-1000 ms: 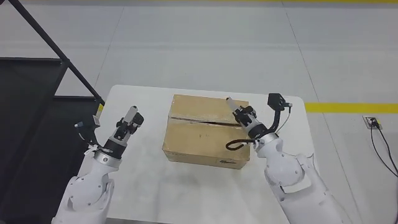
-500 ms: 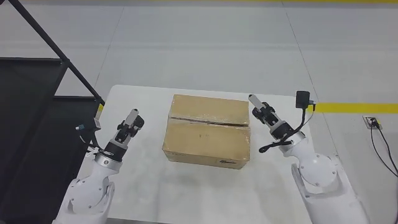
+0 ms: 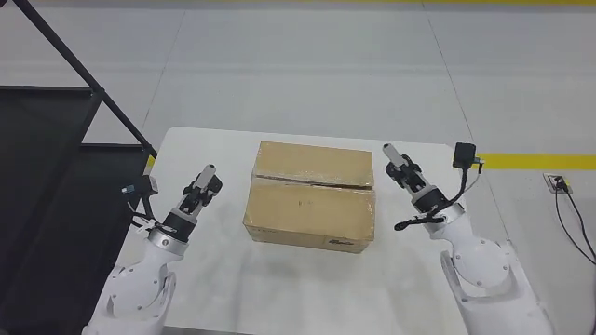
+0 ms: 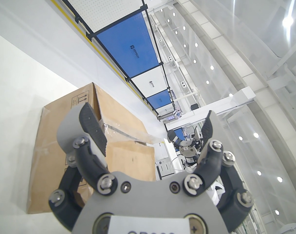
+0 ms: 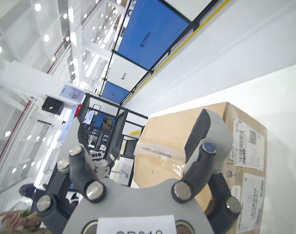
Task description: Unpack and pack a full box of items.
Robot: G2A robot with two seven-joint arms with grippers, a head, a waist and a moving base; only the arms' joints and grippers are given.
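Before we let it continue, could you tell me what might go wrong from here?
1. The box is sealed with clear tape along its top seam; the open left gripper and right gripper may struggle to break it.
2. Tugging a flap could slide the unheld box across the table toward an edge.

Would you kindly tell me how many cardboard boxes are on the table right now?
1. The cardboard box, closed, sits at the middle of the table, between the left gripper and the right gripper; its contents are hidden.

You get the top camera looking down at the white worktop [image 3: 307, 279]; both wrist cameras sit low, tilted upward, sharing the brown cardboard box [image 4: 52, 147].
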